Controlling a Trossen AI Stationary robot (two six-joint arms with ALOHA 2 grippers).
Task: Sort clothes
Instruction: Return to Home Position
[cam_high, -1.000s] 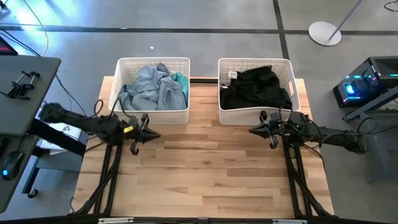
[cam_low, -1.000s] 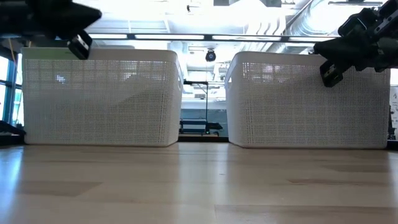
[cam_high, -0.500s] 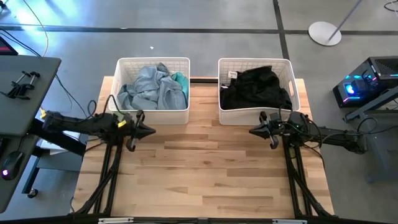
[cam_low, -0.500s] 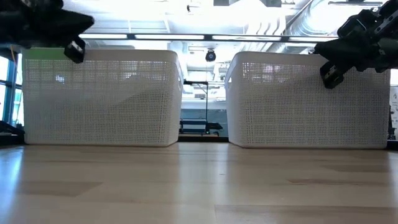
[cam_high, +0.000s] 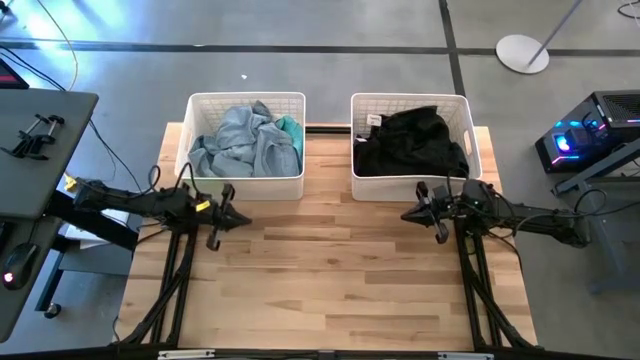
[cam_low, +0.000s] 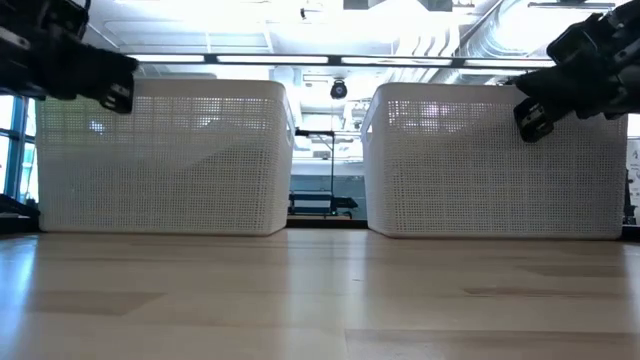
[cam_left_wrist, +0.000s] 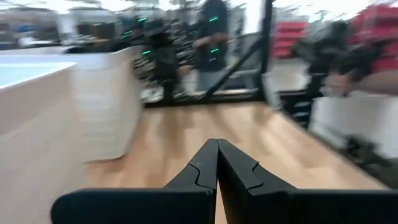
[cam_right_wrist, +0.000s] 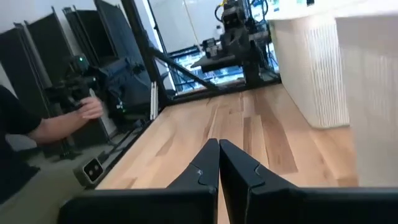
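A light wooden plank table (cam_high: 330, 290) takes up most of the space in front of me. Along its far edge stand two white slatted plastic baskets, set apart from each other: the left basket (cam_high: 247, 97) and the right basket (cam_high: 408, 97). The left basket holds a rumpled heap of light blue-grey denim clothes (cam_high: 235, 145), with a teal green garment (cam_high: 291, 126) tucked against its right wall. The right basket holds a pile of black clothes (cam_high: 415, 145).

Both dark arms hang above the boards just in front of the baskets, pointing inward toward each other. The left gripper (cam_high: 244, 219) sits before the left basket, its two fingers pressed together and holding nothing. The right gripper (cam_high: 406, 213) hovers before the right basket, fingers likewise pinched together and empty. Off beyond the table's side, a person's hand (cam_right_wrist: 92, 109) is at some dark gear.
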